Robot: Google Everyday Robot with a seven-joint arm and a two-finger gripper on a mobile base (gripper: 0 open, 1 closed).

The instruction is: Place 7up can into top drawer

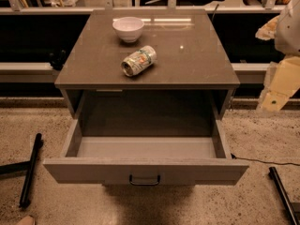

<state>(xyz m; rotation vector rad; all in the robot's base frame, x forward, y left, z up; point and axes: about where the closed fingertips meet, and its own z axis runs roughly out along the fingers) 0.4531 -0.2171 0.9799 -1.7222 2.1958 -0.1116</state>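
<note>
The 7up can [138, 61] lies on its side on the grey-brown cabinet top [187, 64], a little left of centre, its silver end facing front-left. The top drawer [145, 170] is pulled wide open below it, with a dark handle [145, 180] at the centre of its front panel and nothing inside. My gripper [277, 89] shows as cream parts at the right edge, off the cabinet's right side at about the height of the top's front edge, well apart from the can. It holds nothing that I can see.
A white bowl [128, 28] stands upright on the cabinet top behind the can. Black bars lie on the speckled floor at the left [31, 168] and the right [282, 195]. A thin cable [262, 161] runs across the floor at the right. A low shelf with clutter runs behind the cabinet.
</note>
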